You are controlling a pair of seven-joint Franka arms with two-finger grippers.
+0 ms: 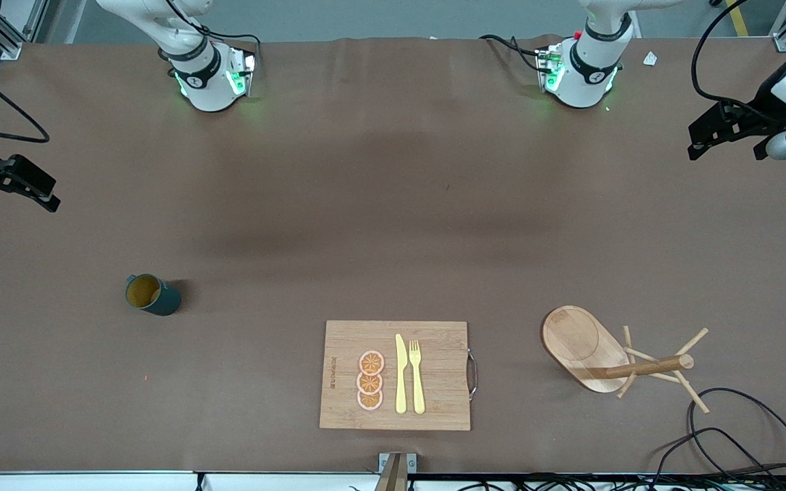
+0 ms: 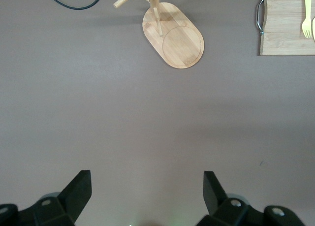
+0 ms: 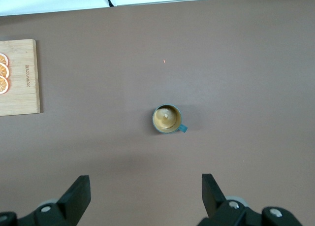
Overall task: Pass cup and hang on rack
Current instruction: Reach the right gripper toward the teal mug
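Observation:
The dark teal cup (image 1: 152, 294) stands upright on the brown table toward the right arm's end, its yellowish inside showing. In the right wrist view the cup (image 3: 167, 118) lies ahead of the fingers. The wooden rack (image 1: 580, 344) stands toward the left arm's end, its post and pegs (image 1: 659, 367) leaning toward the view's edge; it also shows in the left wrist view (image 2: 173, 33). My right gripper (image 1: 14, 191) (image 3: 146, 186) is open and empty, high over the table's right-arm end. My left gripper (image 1: 726, 146) (image 2: 147, 186) is open and empty, high over the left-arm end.
A bamboo cutting board (image 1: 434, 341) with a metal handle lies between cup and rack, nearer the front camera. It carries a yellow knife (image 1: 400, 375), a yellow fork (image 1: 417, 375) and three orange slices (image 1: 370, 380). Black cables (image 1: 741, 436) loop next to the rack at the table's front edge.

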